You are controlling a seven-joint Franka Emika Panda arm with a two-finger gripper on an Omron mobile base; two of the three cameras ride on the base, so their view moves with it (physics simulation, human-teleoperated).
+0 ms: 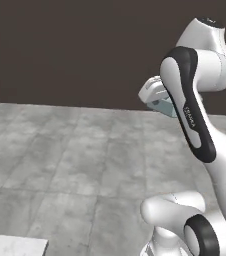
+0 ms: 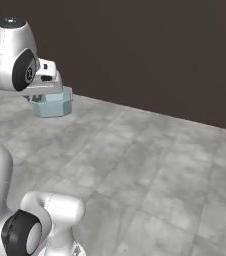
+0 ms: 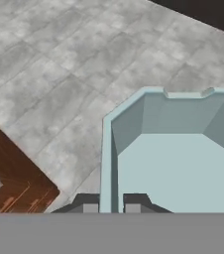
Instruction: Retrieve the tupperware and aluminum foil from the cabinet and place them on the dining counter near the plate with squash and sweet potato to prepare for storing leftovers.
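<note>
The tupperware point(image 3: 183, 163), a pale blue-grey open tub, hangs in the air over the grey tiled floor. My gripper point(image 3: 111, 204) is shut on its near wall, with one dark fingertip point(image 3: 88, 204) outside the wall and the other inside. In the right base view the tupperware point(image 2: 52, 106) sits just under the white hand, gripper point(image 2: 44, 98), at the upper left. In the left base view a corner of the tupperware point(image 1: 164, 107) peeks out beside the dark forearm, below the gripper point(image 1: 157, 100). The tub is empty.
Grey tiled floor point(image 2: 150, 165) spreads ahead to a dark wall point(image 1: 75, 50). A white marble slab corner point(image 1: 12, 246) shows at the lower left of the left base view. A reddish-brown wooden block with a white top point(image 3: 15, 183) lies below the hand.
</note>
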